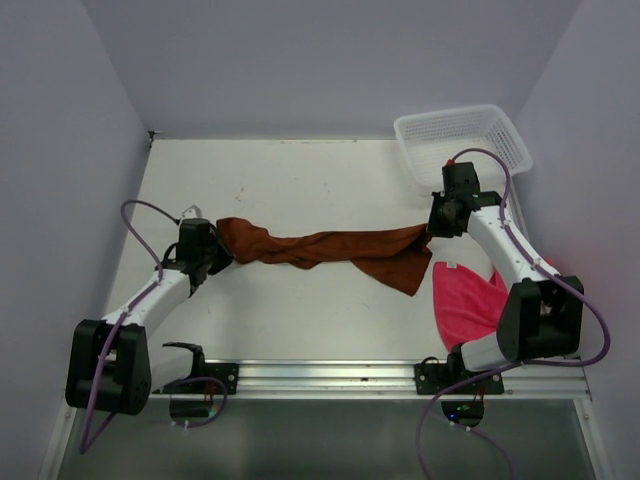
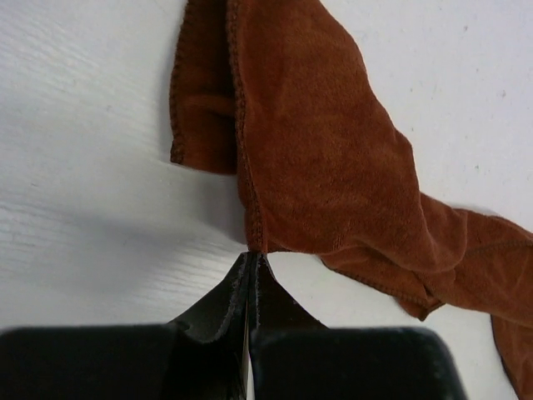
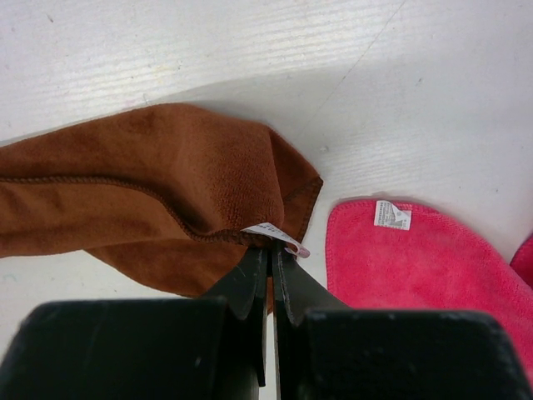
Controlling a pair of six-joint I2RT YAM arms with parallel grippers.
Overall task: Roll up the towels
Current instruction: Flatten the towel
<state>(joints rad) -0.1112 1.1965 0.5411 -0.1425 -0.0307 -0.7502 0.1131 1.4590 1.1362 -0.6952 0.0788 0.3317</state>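
The rust-brown towel (image 1: 320, 248) is stretched, twisted, across the middle of the tabletop (image 1: 300, 330). Its left end is pinched in the left claw (image 1: 216, 256), closed tight on the hem (image 2: 247, 192); its right end is clamped beside the label (image 3: 275, 235) in the right claw (image 1: 433, 226), likewise closed. The pink towel (image 1: 468, 300) is laid flat by the tabletop's right edge, partly covered by the right arm (image 1: 510, 250). A white mesh basket (image 1: 462, 140) is set in the far right corner.
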